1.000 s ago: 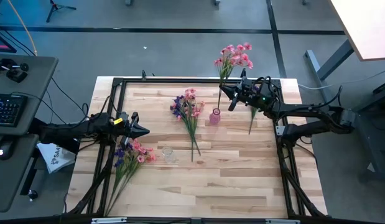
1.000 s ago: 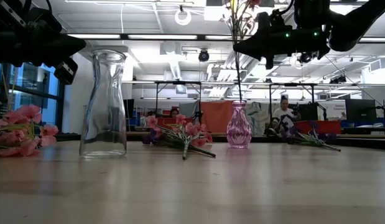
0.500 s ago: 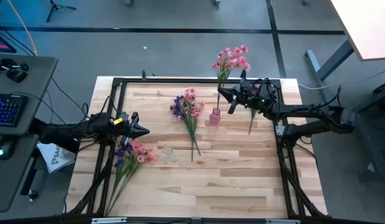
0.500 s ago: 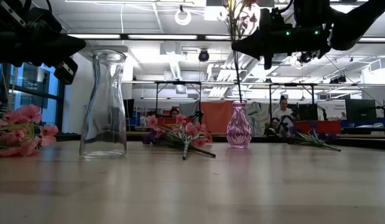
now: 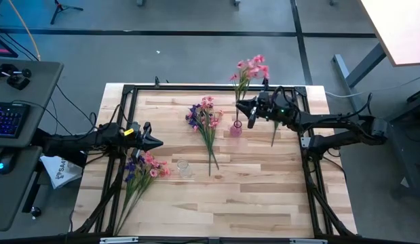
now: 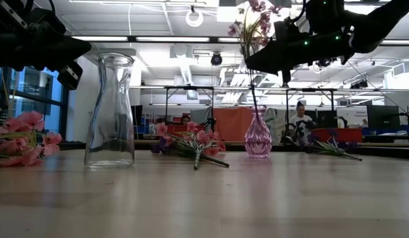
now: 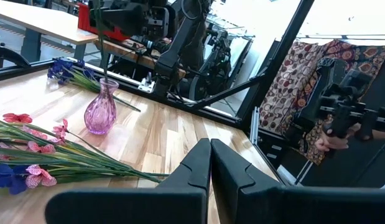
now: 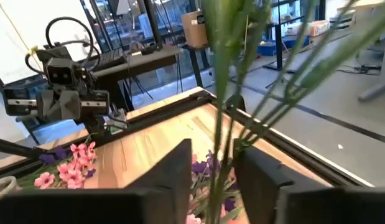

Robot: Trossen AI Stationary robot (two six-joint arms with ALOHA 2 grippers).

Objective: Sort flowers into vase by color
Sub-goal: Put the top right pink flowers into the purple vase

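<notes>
- My right claw (image 5: 245, 108) has opened around the pink spray (image 5: 249, 68), stems now deeper in the pink vase (image 6: 258, 138), which has tipped and shifted on the bench (image 5: 264, 196).
- My left claw (image 5: 152, 141) waits, pinched together, over mixed flowers (image 5: 143, 167).
- Purples remain unsorted.

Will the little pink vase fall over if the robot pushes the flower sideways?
Probably, yes. The pink vase looks small with a narrow base, and it already seems tilted in the low view. The pink flower spray between the right gripper's open fingers stands far taller than it, so a sideways nudge may lever it over. It looks like glass, so likely fragile.
</notes>
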